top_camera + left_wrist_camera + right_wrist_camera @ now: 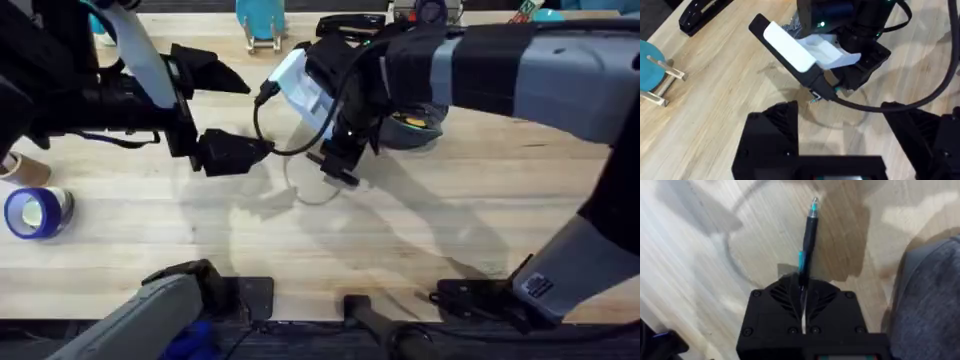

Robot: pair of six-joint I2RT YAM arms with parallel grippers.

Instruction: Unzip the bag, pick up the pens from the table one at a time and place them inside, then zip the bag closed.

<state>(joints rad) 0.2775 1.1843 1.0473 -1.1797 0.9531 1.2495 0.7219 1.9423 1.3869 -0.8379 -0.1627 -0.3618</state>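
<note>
Overhead: right gripper (340,165) hangs over the middle of the table (400,250), down close to the wood. The grey bag (415,128) lies just behind it, mostly hidden under the right arm. The left gripper (232,152) waits near, fingers pointing at the right one, perhaps ready to steady the bag.

Left wrist: left fingers (771,131) stand wide apart with nothing between them, facing the right arm's wrist.

Right wrist: jaws are closed tight on a pen (808,240), which juts forward, tip out, above bare wood. The bag's (927,300) grey fabric sits close beside, so the drop looks like the next step.

Second pen: cannot be made out.
</note>
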